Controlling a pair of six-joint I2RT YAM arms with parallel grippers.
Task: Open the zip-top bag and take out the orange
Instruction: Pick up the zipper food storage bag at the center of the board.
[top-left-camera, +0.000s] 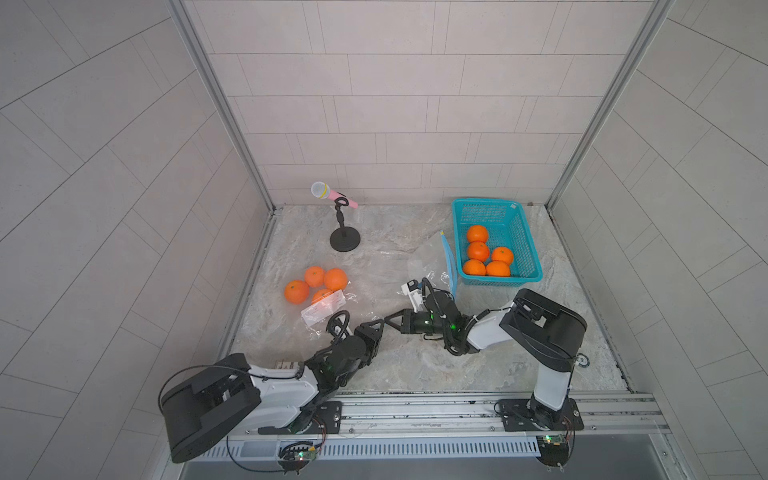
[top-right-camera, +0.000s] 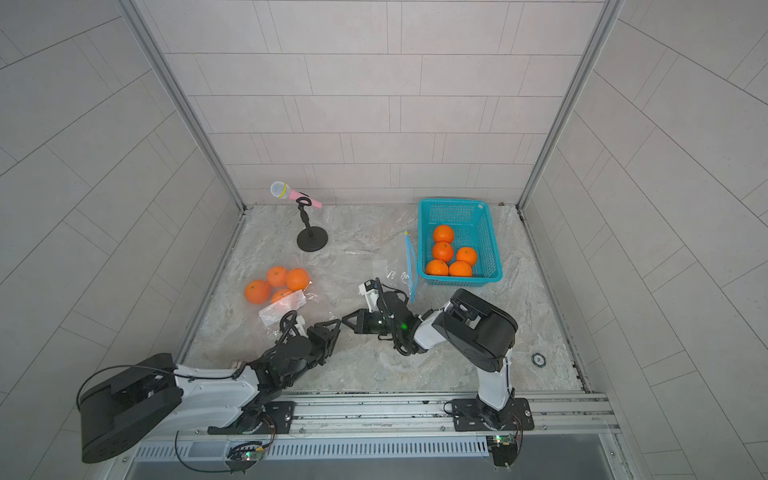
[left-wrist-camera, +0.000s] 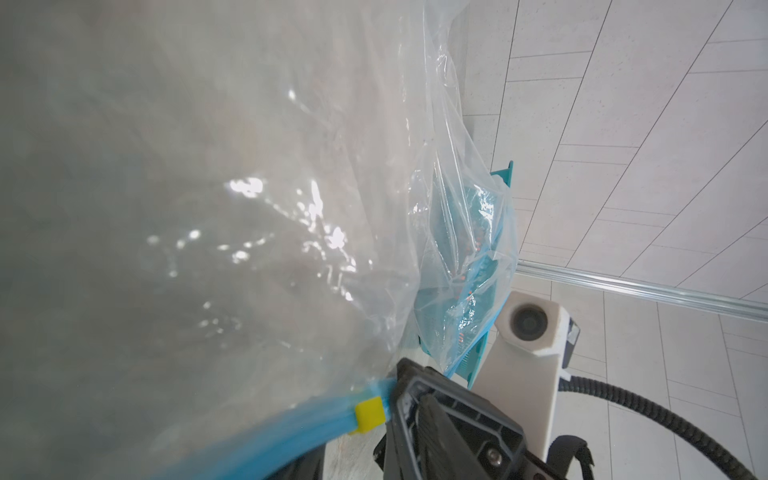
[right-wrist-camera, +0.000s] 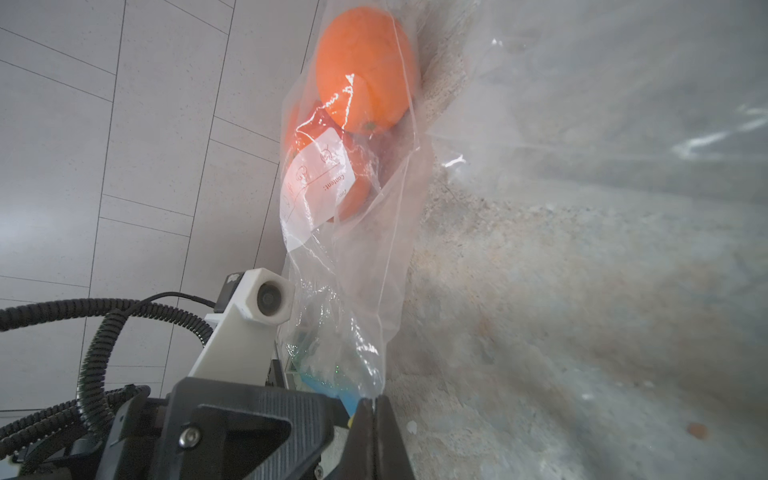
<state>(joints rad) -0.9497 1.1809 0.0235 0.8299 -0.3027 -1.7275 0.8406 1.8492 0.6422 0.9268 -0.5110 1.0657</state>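
Pink mic (top-left-camera: 328, 193) on blk stand (top-left-camera: 345, 241); teal basket (top-left-camera: 524, 245) well apart.

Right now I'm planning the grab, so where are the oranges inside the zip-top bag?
In both top views, the bagged oranges lie on the table's left side, nearer the robot than the microphone stand and beyond the left pincer.

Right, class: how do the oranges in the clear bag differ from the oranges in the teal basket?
The bagged oranges number four; the basket oranges number five. The bagged oranges lie inside the clear bag; the basket oranges sit uncovered in the teal basket. Both are round, bright orange.
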